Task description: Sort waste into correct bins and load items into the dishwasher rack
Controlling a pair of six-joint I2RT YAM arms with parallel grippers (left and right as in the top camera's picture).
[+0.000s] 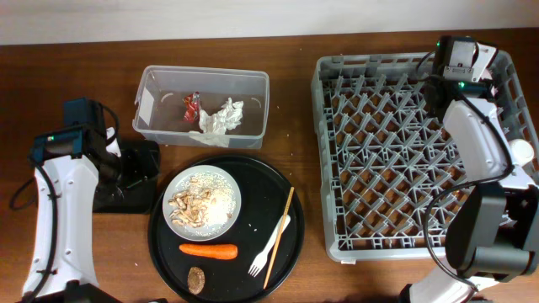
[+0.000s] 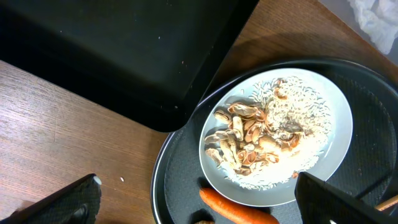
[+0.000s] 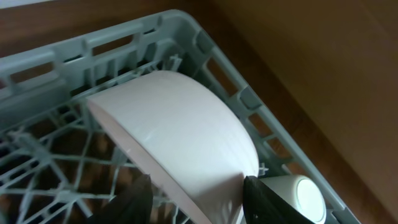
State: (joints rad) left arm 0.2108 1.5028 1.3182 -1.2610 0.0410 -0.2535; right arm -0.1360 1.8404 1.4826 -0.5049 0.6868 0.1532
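Pale pink bowl (image 3: 180,130) is in the dishwasher rack (image 3: 124,40), tilted on its side against a corner wall, with a white cup (image 3: 305,194) just beside it. Right hand (image 3: 198,186) straddles the bowl's lower edge, one finger each side; can't tell if it's clamped or loose. Left hand (image 2: 198,180) is spread wide, holding nothing, over the black tray bin next to the white plate.

Progress, my read: under halfway.
- Done: red wrapper (image 1: 191,104) and tissue (image 1: 221,117) in the clear tub (image 1: 206,71); bowl and one cup racked.
- Left: plate with rice scraps (image 1: 200,202), carrot (image 1: 208,250), brown lump (image 1: 196,279), fork (image 1: 263,257), wooden stick (image 1: 289,202), all on the round black tray (image 1: 168,252) on the table (image 1: 84,50).
- Blue cup: not seen in any view.

Views:
- Right wrist shows the bowl and cup up close; in overhead the arm partly covers that corner.
- Only overhead shows all the tub contents and the other loose items.
- Left wrist gives the scraps up close.
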